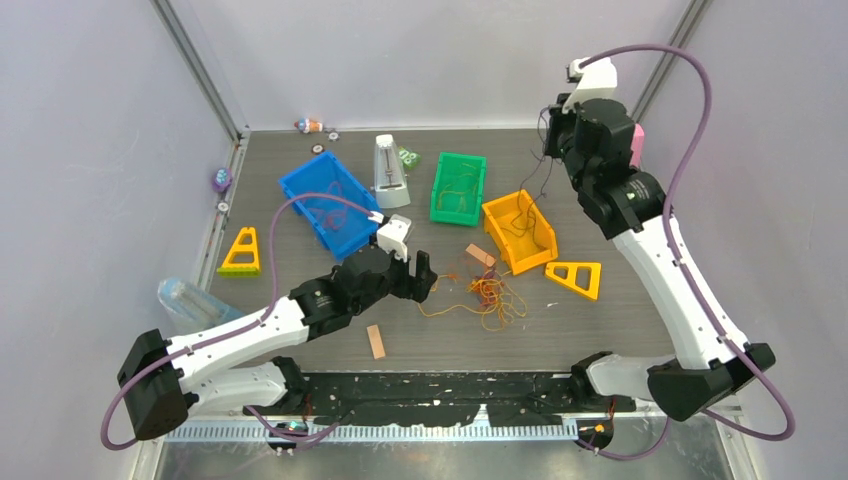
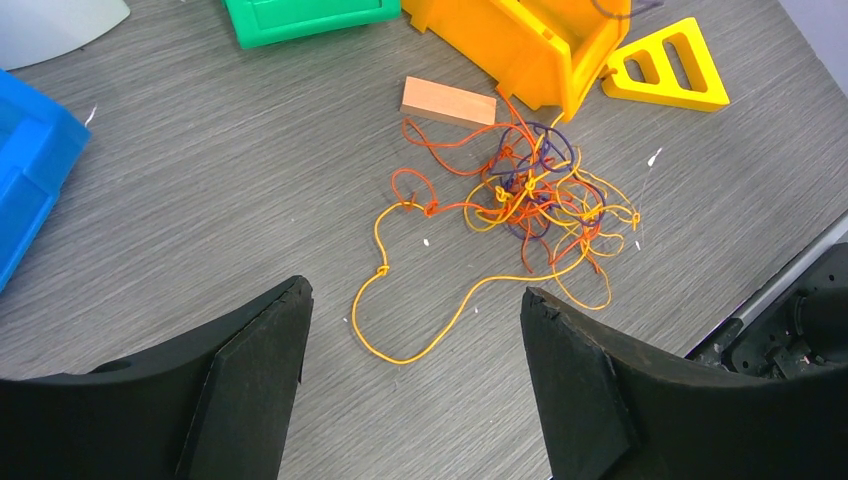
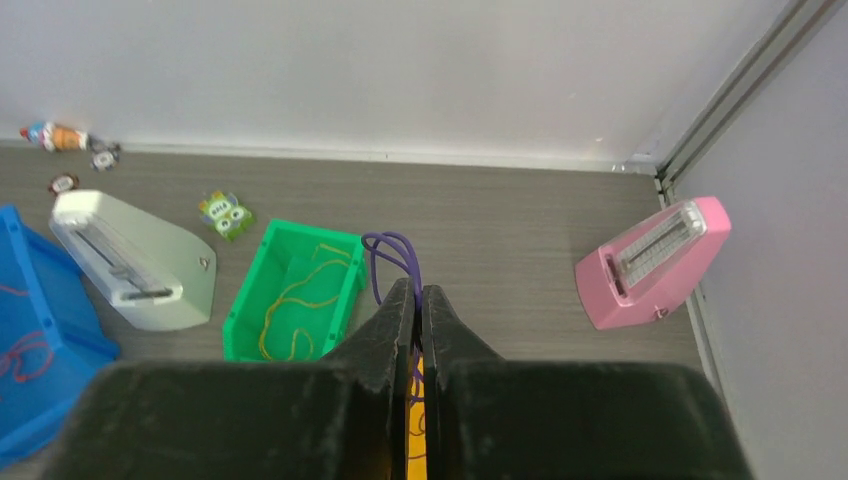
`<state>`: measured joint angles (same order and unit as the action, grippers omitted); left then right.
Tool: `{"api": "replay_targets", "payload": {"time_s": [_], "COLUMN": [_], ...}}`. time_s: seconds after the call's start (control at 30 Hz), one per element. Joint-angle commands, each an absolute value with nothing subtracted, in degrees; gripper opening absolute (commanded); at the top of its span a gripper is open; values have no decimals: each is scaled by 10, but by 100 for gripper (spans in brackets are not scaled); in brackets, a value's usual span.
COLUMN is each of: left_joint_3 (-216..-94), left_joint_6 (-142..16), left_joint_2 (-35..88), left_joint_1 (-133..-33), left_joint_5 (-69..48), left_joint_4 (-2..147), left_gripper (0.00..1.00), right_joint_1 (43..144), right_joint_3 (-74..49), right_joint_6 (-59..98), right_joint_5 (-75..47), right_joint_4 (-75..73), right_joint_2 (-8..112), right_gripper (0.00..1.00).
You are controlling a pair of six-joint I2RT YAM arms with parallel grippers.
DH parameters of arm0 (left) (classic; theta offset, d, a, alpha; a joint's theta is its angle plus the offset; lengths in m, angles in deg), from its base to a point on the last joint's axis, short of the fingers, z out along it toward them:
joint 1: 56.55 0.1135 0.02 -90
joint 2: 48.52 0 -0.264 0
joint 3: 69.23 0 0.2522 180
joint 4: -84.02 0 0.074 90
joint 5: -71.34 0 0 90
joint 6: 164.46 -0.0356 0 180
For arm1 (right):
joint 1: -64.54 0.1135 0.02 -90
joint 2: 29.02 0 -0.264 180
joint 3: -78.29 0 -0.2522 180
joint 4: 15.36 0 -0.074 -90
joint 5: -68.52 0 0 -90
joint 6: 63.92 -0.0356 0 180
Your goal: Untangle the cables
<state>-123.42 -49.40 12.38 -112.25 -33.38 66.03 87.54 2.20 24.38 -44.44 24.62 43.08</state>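
**Knot loose on the table, one purple strand pinched**

Left gripper [image 2: 415, 300] spread wide, nothing between its fingers [image 2: 262, 350], well above the grey table [image 2: 200, 180]. Toward one o'clock from them in the left wrist view, clear of both: cables [image 2: 530, 195] in a loose knot of orange, yellow, red and purple. One yellow loop [image 2: 400, 355] trailing back into the gap between the tips. At twelve o'clock past the knot, a tan block [image 2: 448, 101] and an orange bin [image 2: 520, 45]. Right gripper [image 3: 420, 295] clamped shut on a purple cable [image 3: 385, 255], arching out at eleven o'clock from its tips
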Motion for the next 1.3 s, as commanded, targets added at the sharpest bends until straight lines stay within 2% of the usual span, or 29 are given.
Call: {"api": "replay_targets", "payload": {"time_s": [0.0, 0.17, 0.53, 0.8, 1.03, 1.1, 1.17, 1.2, 1.23, 1.27], "left_joint_3": [-1243, -1245, -1244, -1246, -1254, -1272, -1290, -1299, -1307, -1315], "left_joint_6": [-500, -502, -504, -505, -500, -501, -498, -494, -490, -482], "left_joint_2": [116, 117, 112, 120, 140, 165, 193, 207, 222, 236], "left_joint_1": [-1121, -1121, -1121, -1121, -1121, -1120, -1121, -1120, -1119, -1118], "left_joint_5": [-333, -333, -337, -328, -313, -304, -303, -302, -301, -301], "left_joint_4": [662, 658, 649, 646, 635, 613, 597, 593, 591, 591], "left_gripper": [78, 79, 79, 79, 84, 86, 89, 93, 98, 99], "right_joint_1": [871, 864, 848, 835, 811, 807, 806, 806, 806, 807], "right_joint_3": [-32, -138, -97, -162, -152, -148, -143, -142, -143, -144], "right_joint_6": [257, 248, 251, 155, 118, 117, 120, 122, 123, 123], "right_joint_5": [-436, -439, -440, -355, -297, -292, -290, -290, -289, -287], "right_joint_4": [239, 185, 221, 227, 240, 241, 246, 248, 249, 249], "right_joint_2": [429, 425, 551, 648, 753, 759, 748, 731, 721, 697], "right_gripper": [5, 5, 5, 5, 7, 14, 27, 39, 45, 56]}}
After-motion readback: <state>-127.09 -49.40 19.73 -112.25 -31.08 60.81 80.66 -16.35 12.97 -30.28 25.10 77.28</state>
